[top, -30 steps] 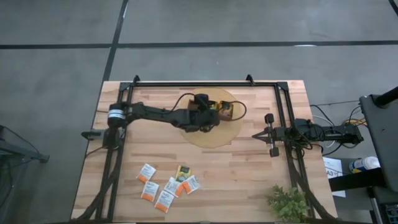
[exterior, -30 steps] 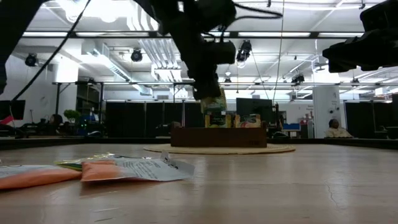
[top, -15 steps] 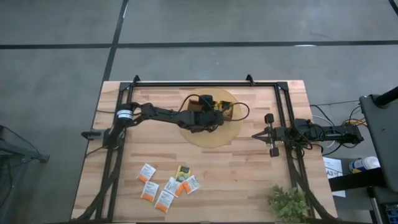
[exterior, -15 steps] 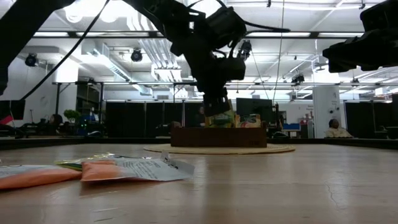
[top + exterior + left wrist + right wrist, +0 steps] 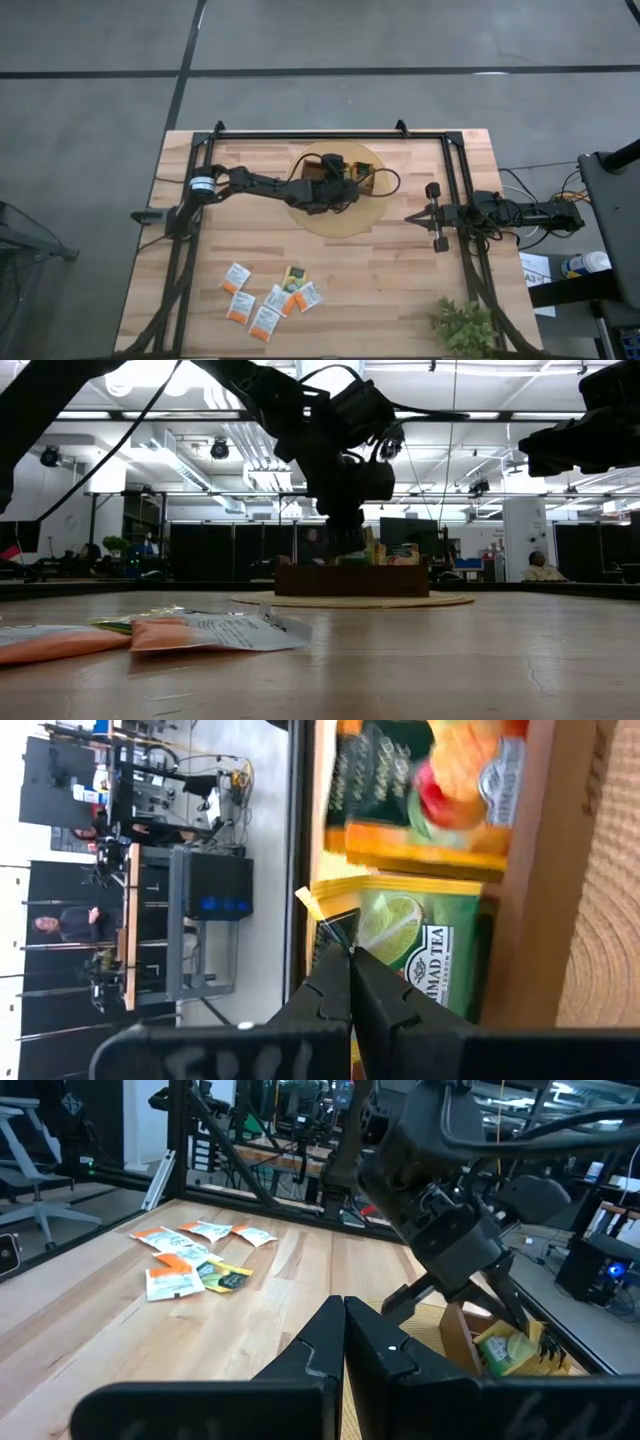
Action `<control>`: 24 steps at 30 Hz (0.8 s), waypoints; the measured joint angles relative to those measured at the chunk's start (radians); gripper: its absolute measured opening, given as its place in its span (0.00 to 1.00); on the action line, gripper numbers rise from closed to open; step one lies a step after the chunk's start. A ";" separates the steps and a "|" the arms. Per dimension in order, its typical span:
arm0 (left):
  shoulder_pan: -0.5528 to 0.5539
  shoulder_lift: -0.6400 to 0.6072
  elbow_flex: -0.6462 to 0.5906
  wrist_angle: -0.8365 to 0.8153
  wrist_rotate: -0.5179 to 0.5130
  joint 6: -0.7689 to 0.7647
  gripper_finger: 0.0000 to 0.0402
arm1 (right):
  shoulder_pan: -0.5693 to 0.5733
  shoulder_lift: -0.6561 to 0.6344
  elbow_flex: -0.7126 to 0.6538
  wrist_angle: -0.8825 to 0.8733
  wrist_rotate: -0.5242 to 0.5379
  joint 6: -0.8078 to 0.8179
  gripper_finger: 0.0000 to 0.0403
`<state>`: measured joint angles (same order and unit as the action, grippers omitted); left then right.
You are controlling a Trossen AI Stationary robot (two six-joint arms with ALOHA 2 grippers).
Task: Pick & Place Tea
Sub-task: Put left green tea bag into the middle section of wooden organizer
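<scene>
My left gripper (image 5: pixel 346 184) reaches over the brown wooden tray (image 5: pixel 362 178), which sits on a round woven mat (image 5: pixel 340 218) at the far middle of the table. It is shut on a yellow-green tea packet (image 5: pixel 420 955) that stands in a tray compartment. An orange-and-green packet (image 5: pixel 430 790) fills the neighbouring compartment. Several more tea packets (image 5: pixel 268 298) lie flat near the table's front left. My right gripper (image 5: pixel 412 216) waits shut at the right side with nothing between its fingers. My left gripper pinches the yellow-green packet by its upper edge (image 5: pixel 336 928) between its two fingertips. The fingers slant down from the table's left. The packet stands upright below them, its lower part inside the tray compartment behind the tray wall (image 5: pixel 520 920).
A small green plant (image 5: pixel 462 325) stands at the front right corner. Black frame rails (image 5: pixel 320 133) run along the far edge and both sides. Bare wood lies between the mat and the loose packets (image 5: pixel 200 630).
My left gripper has gone down toward the tray, rolling slightly and staying shut. The yellow-green packet, which hung above the tray a second ago, now stands down inside a compartment.
</scene>
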<state>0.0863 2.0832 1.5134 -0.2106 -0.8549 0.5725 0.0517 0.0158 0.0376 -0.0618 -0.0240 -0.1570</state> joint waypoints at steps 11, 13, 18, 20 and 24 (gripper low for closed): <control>0.008 -0.020 -0.080 0.124 0.007 0.072 0.00 | 0.000 0.000 0.000 0.000 0.000 0.000 0.02; 0.010 -0.028 -0.084 0.133 0.007 0.074 0.00 | 0.000 0.000 0.000 0.000 0.000 0.000 0.02; 0.013 -0.030 -0.091 0.125 0.007 0.074 0.00 | 0.000 0.000 0.000 0.000 0.000 0.000 0.02; 0.013 -0.030 -0.091 0.132 0.007 0.074 0.00 | 0.000 0.000 0.000 0.000 0.000 0.000 0.02; 0.013 -0.030 -0.092 0.132 0.016 0.067 0.03 | 0.000 0.000 0.000 0.000 0.000 0.000 0.02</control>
<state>0.0994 2.0529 1.4215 -0.0783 -0.8391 0.6398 0.0518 0.0158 0.0376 -0.0620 -0.0242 -0.1570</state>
